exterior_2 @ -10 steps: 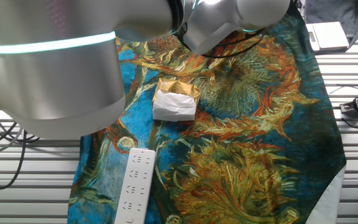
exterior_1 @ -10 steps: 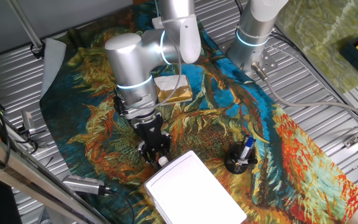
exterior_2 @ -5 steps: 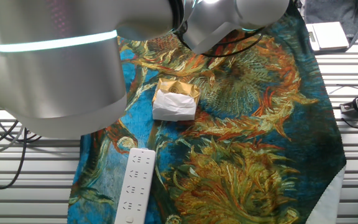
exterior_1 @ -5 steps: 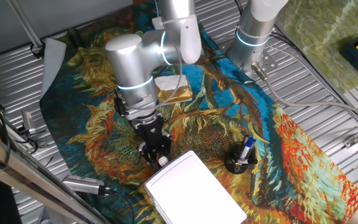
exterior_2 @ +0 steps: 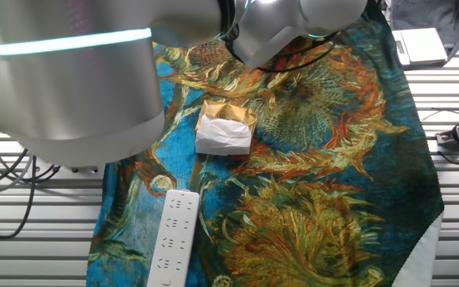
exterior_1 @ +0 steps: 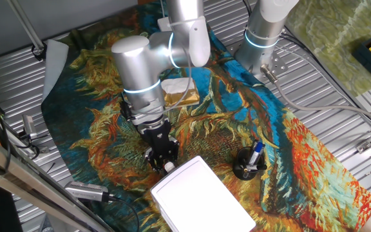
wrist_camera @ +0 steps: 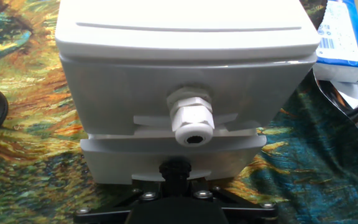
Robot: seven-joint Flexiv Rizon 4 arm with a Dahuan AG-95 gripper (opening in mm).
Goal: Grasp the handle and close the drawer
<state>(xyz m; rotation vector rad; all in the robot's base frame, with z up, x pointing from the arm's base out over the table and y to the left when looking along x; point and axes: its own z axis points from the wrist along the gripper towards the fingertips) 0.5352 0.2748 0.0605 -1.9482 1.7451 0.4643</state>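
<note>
Jaws cannot be read as open or closed: in one fixed view the black gripper (exterior_1: 162, 156) points down at the near edge of the white box (exterior_1: 201, 196), low and centre in the frame, with its tips right at the handle (exterior_1: 169, 167), but the gap between them is too small and dark to judge. In the hand view the black fingers show at the bottom centre.

That hand view looks straight at the drawer (wrist_camera: 123, 87), whose light-grey front fills the middle of the frame under the box's flat white top. The handle (wrist_camera: 191, 120), a round white knob with a dark hole in its face, sticks out of the front just below centre. How far the drawer stands out of the box cannot be told.

The box rests on a sunflower-patterned cloth (exterior_1: 314, 161). To its right in the fixed view stands a black mesh pen holder (exterior_1: 247, 164) with a blue pen in it. A gold-and-white wrapped block (exterior_1: 181, 92) lies above the gripper in that frame, partly behind the silver arm (exterior_1: 137, 71). In the other fixed view the arm fills the upper left, the same block (exterior_2: 225, 127) lies centre left, and a white power strip (exterior_2: 174, 237) lies at the lower left.
</note>
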